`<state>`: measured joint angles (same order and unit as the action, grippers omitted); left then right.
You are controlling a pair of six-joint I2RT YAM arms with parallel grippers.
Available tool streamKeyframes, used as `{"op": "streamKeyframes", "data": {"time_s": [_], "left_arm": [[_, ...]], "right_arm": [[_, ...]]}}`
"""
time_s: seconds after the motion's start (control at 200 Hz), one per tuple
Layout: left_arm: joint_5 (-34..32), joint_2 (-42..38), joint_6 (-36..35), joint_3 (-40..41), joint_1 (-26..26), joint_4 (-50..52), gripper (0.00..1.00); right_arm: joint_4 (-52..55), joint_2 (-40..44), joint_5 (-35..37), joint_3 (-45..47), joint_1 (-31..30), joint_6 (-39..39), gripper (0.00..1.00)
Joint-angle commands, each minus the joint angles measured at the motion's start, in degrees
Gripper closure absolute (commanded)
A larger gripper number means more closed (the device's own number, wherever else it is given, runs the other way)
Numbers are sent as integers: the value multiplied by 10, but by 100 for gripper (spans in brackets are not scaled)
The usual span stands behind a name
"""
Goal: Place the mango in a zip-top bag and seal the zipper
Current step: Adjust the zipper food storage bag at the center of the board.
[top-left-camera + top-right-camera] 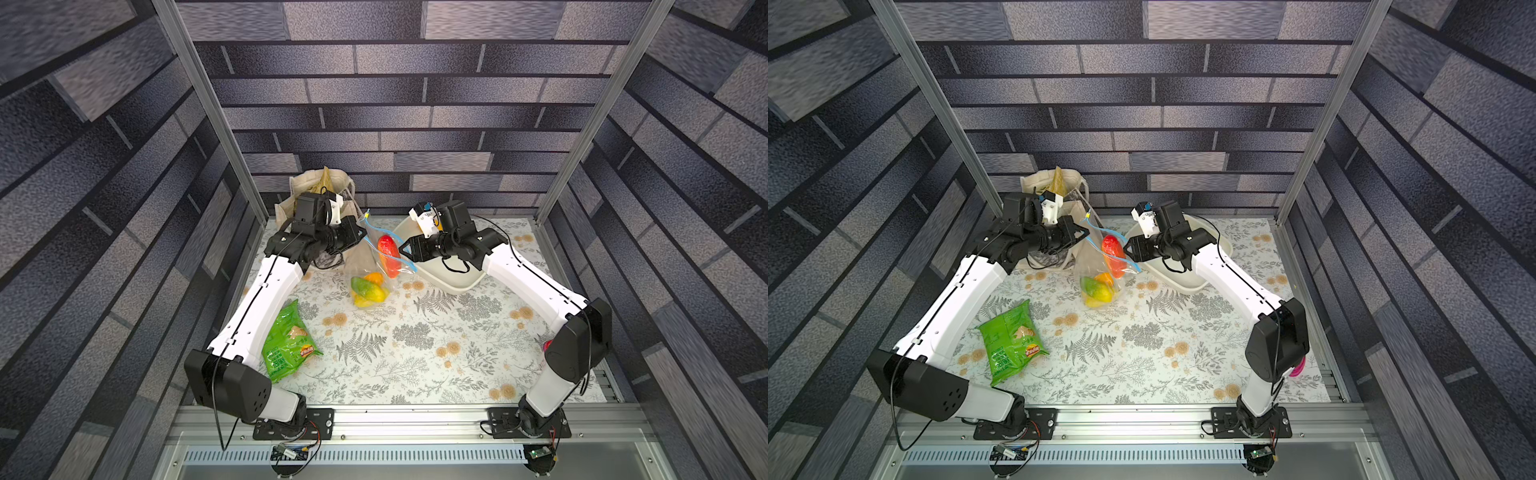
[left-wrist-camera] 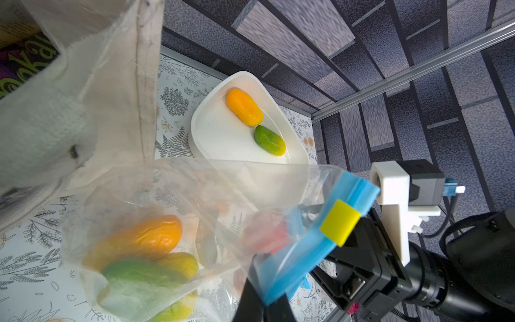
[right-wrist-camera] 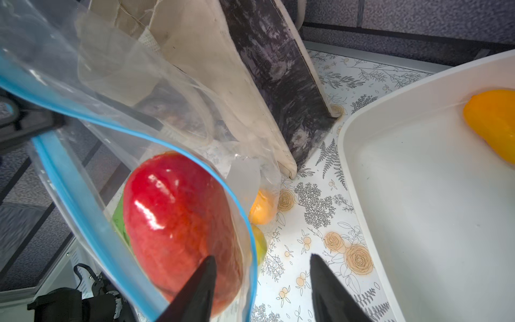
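Note:
The clear zip-top bag [image 1: 362, 261] [image 1: 1090, 266] hangs over the mat, mouth up. My left gripper [image 1: 362, 237] [image 2: 267, 304] is shut on the bag's blue zipper [image 2: 306, 251] strip, close to the yellow slider [image 2: 340, 221]. A red mango [image 1: 388, 254] [image 3: 178, 217] sits in the open mouth. Orange, green and yellow mangoes [image 1: 368, 289] lie at the bag's bottom. My right gripper [image 1: 404, 251] [image 3: 262, 267] is open. One of its fingers lies against the red mango, the other is outside the bag, and the blue rim runs between them.
A white tray [image 1: 453, 284] [image 2: 211, 133] under my right arm holds an orange mango [image 2: 245, 107] and a green one [image 2: 269, 140]. A beige tote [image 1: 307, 183] stands at the back left behind the bag. A green crisp packet [image 1: 286, 345] lies near the left arm.

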<state>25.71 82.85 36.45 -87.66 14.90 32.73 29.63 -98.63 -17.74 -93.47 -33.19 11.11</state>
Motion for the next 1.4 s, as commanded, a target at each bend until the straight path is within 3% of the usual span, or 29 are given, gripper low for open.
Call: {"op": "streamKeyframes", "data": {"time_s": [0.0, 0.045, 0.115, 0.16, 0.311, 0.391, 0.511, 0.686, 0.741, 0.811, 0.862, 0.907, 0.962, 1.017, 1.062, 1.117, 1.162, 1.297, 1.352, 1.398], "left_arm": [[7, -17, 7, 6, -3, -19, 100], [7, -16, 7, 5, -3, -19, 100], [5, -16, 7, 4, -4, -18, 100], [4, -16, 7, 4, -5, -18, 100], [2, -18, 8, 2, -9, -16, 100], [-5, -21, 12, 2, -9, -18, 100], [4, -21, 24, 4, -10, -35, 100], [-27, -26, 33, 14, -13, -37, 100], [-33, -28, 37, 15, -18, -33, 100], [-38, -35, 38, 18, -23, -29, 100], [-51, -43, 42, 23, -27, -30, 100], [-57, -49, 47, 27, -32, -34, 100], [-56, -53, 48, 27, -37, -31, 100], [-61, -57, 47, 33, -38, -31, 100], [-62, -59, 50, 37, -40, -34, 100], [-56, -57, 52, 38, -40, -34, 100], [-48, -57, 50, 40, -40, -36, 100], [-38, -47, 45, 42, -35, -35, 100], [-39, -41, 44, 45, -29, -36, 100], [-40, -33, 45, 46, -22, -39, 100]], "right_arm": [[13, -13, -36, -19, 4, 16, 69], [19, -15, -49, -27, 4, 17, 77], [26, -14, -67, -38, 4, 20, 80], [34, -13, -73, -45, 4, 18, 87], [68, 2, -51, -72, 4, 9, 100], [104, 14, -2, -104, 0, -2, 100], [191, 12, 156, -182, -36, -37, 100], [198, 35, 226, -204, -71, -50, 100], [244, 25, 268, -242, -76, -34, 100], [232, 41, 272, -233, -99, -43, 100], [205, 52, 323, -212, -101, -43, 100], [250, 31, 367, -248, -101, -42, 100], [276, 19, 319, -272, -102, -39, 100], [211, 40, 281, -226, -103, -38, 100], [194, 39, 308, -215, -101, -44, 100], [253, 3, 371, -271, -100, -43, 100], [279, -16, 364, -297, -99, -44, 100], [198, -1, 278, -201, -97, -41, 100], [200, -12, 262, -186, -93, -32, 94], [186, -13, 223, -165, -85, -27, 83]]}}
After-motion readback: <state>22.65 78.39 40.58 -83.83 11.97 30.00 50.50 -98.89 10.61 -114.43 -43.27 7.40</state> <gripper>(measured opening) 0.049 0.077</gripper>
